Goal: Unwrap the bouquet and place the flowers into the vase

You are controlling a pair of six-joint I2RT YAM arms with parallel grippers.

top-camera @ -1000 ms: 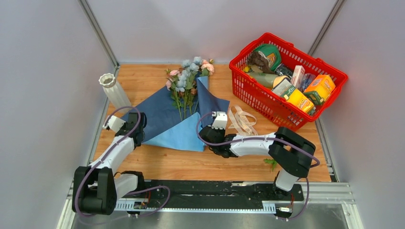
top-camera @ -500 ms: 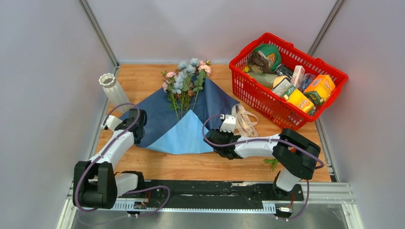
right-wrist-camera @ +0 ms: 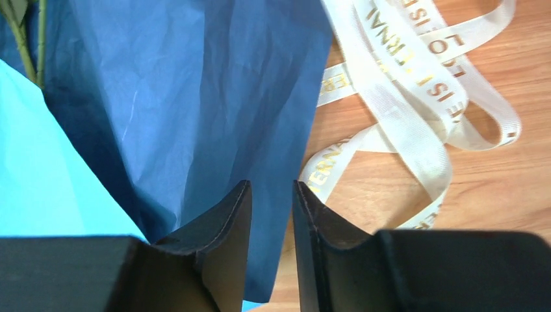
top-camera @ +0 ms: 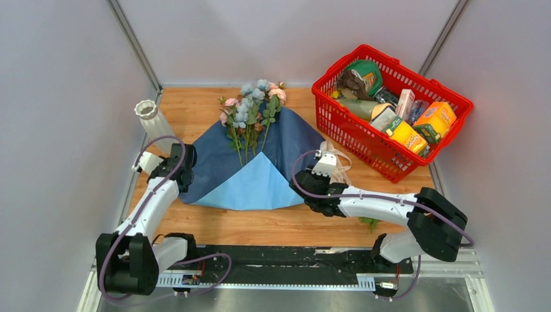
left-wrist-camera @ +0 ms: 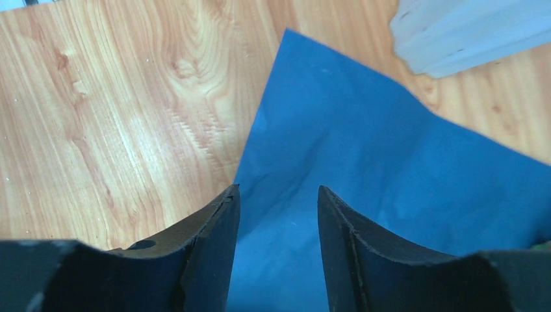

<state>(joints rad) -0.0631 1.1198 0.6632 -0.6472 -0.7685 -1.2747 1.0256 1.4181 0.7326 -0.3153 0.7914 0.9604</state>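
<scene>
Left pincer [left-wrist-camera: 278, 195] hung over the left corner of the blue paper [top-camera: 221, 166], jaws well apart and gripping nothing. The right pincer [right-wrist-camera: 271, 188] sat at the paper's right edge, jaws only narrowly parted and empty. Between them the paper lay spread flat on the wooden surface [top-camera: 195, 107]. The flowers [top-camera: 250, 114] rested on its far part, blooms toward the back. The white vase [top-camera: 151, 120] stood near the left corner. A cream ribbon [right-wrist-camera: 416, 71] lay loose just right of the paper, with a red basket [top-camera: 354, 140] of groceries beyond it.
</scene>
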